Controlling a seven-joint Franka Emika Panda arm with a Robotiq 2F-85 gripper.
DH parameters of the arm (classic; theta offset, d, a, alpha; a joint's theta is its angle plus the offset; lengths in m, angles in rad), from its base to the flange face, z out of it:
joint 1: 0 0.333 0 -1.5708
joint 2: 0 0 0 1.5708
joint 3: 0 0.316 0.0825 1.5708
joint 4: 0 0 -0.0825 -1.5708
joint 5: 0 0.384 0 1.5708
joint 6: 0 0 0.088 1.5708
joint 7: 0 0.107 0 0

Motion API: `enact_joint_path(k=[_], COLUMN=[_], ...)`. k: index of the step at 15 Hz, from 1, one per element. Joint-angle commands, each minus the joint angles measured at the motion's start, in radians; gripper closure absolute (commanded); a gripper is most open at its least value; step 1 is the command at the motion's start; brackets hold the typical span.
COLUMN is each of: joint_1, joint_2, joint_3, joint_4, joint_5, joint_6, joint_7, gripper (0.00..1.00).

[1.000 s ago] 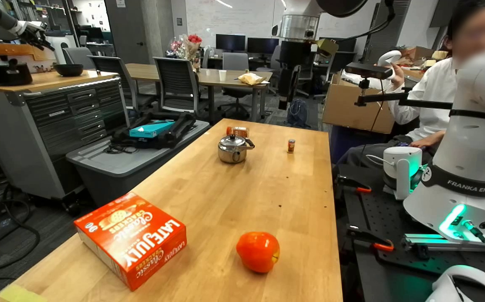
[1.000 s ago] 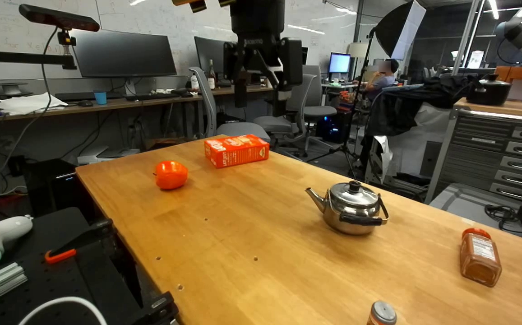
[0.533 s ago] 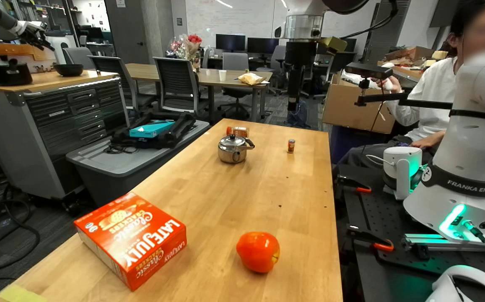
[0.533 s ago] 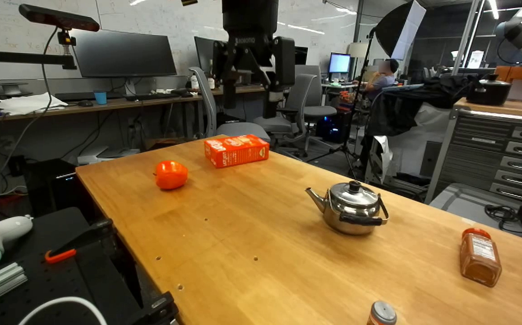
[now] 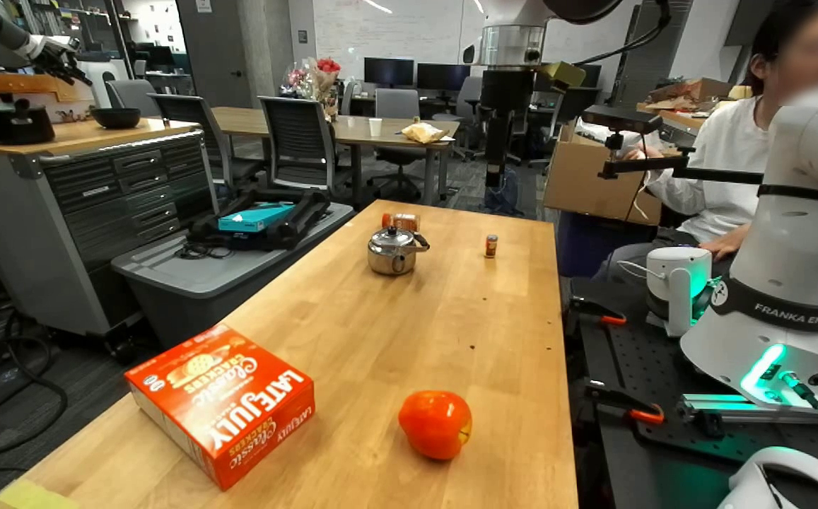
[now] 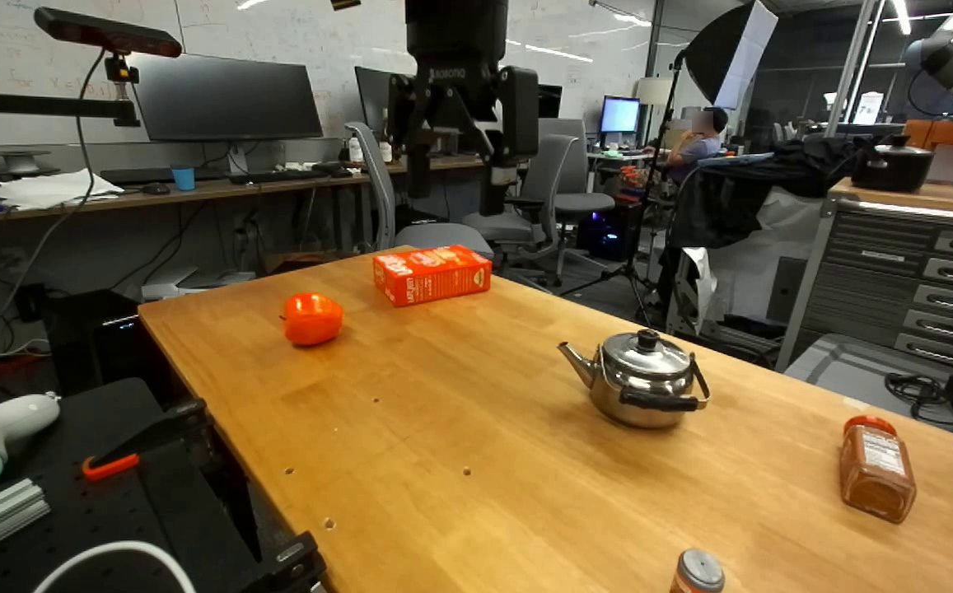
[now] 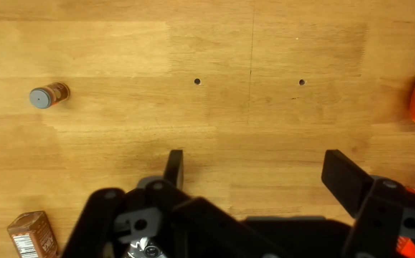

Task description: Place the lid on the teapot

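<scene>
The shiny silver teapot (image 5: 392, 260) stands upright on the table; it also shows in an exterior view (image 6: 637, 405) with its spout and black handle. The lid (image 6: 649, 356), with its dark knob, sits on top of the teapot, also in an exterior view (image 5: 392, 235). In the wrist view only part of the lid (image 7: 141, 247) shows at the bottom edge; my gripper hides the rest. My gripper (image 7: 254, 157) is open and empty, fingers wide apart. It hangs high above the table, well apart from the teapot, as both exterior views show (image 5: 495, 177) (image 6: 455, 199).
An orange-red cracker box (image 5: 221, 403) and a red-orange fruit (image 5: 437, 425) stand at one end of the table. A spice jar (image 6: 877, 469) lies beyond the teapot. A small bottle (image 7: 50, 95) stands nearby. A person (image 5: 727, 141) sits beside the robot base.
My gripper has shifted slightly sideways within the first half second, then stayed still. It remains open. The teapot and lid have not moved. The person has lowered a hand.
</scene>
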State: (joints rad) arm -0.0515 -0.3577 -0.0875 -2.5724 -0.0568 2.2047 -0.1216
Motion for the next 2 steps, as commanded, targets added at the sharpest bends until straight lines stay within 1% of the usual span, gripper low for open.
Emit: enact_joint_path(k=[1, 2], joint_1=[-0.002, -0.002], joint_2=[0.0, 0.0], joint_3=[0.003, 0.003], joint_4=[0.001, 0.001], joint_5=[0.001, 0.001], joint_6=[-0.002, -0.002], joint_7=[-0.001, -0.001], gripper=[0.0, 0.0])
